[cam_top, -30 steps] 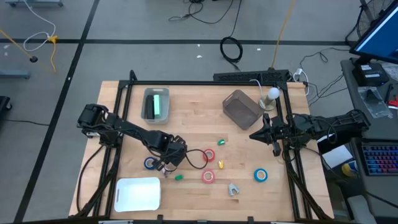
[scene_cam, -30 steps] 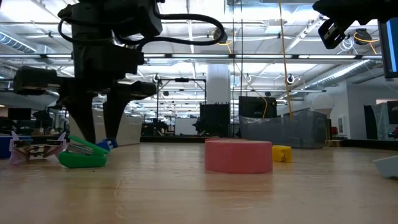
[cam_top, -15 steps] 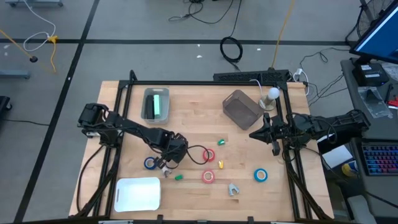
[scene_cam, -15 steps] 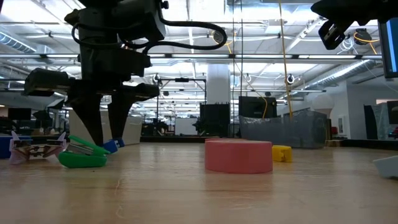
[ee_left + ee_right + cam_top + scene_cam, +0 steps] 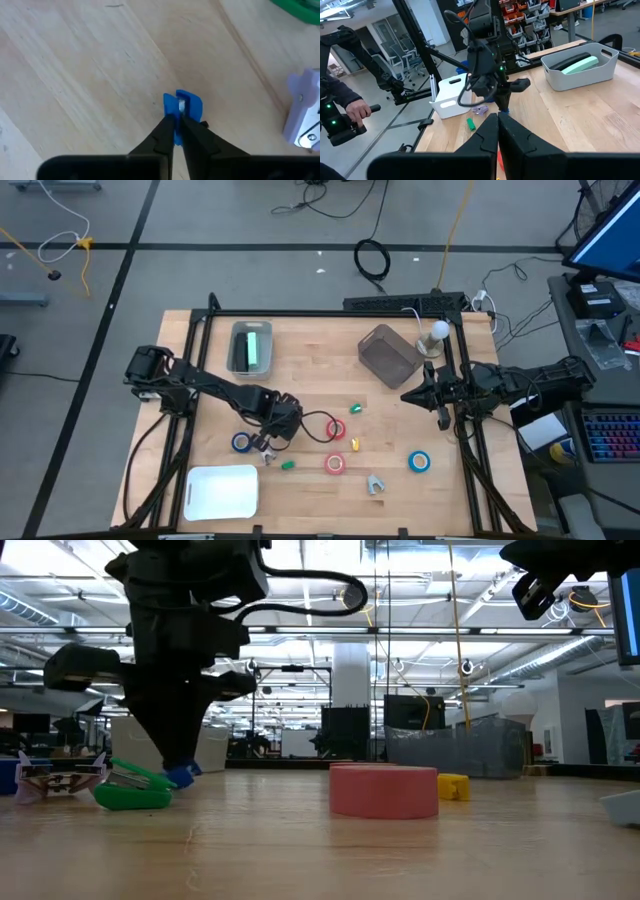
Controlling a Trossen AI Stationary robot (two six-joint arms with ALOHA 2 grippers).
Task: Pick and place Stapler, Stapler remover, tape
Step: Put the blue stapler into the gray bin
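Note:
My left gripper (image 5: 177,120) points steeply down at the table's near left and is shut on a small blue stapler remover (image 5: 184,103). Beside it lie a blue tape roll (image 5: 241,442), a purple remover (image 5: 305,117) and a small green stapler (image 5: 130,790). Two red tape rolls (image 5: 336,429) (image 5: 336,464) and another blue one (image 5: 419,462) lie flat further right. Another green stapler (image 5: 255,347) lies in a grey bin (image 5: 236,350) at the far left. My right gripper (image 5: 408,396) hangs shut and level over the table's right side. My left gripper pinches the blue stapler remover's upper end (image 5: 176,112) between its two fingertips, with the metal part showing just past them. The fingers come from above, pointing steeply down. The remover sits low at the table top (image 5: 183,776); I cannot tell whether it is lifted.
A white tray (image 5: 222,492) lies at the near left corner and a dark clear bin (image 5: 388,355) at the far right. A yellow piece (image 5: 353,445), a green one (image 5: 355,408) and a grey one (image 5: 375,484) are scattered mid-table. A person (image 5: 340,105) stands beyond the table.
My left gripper has shut its fingers on the blue stapler remover. It had stood open astride the remover, and it has stayed in place.

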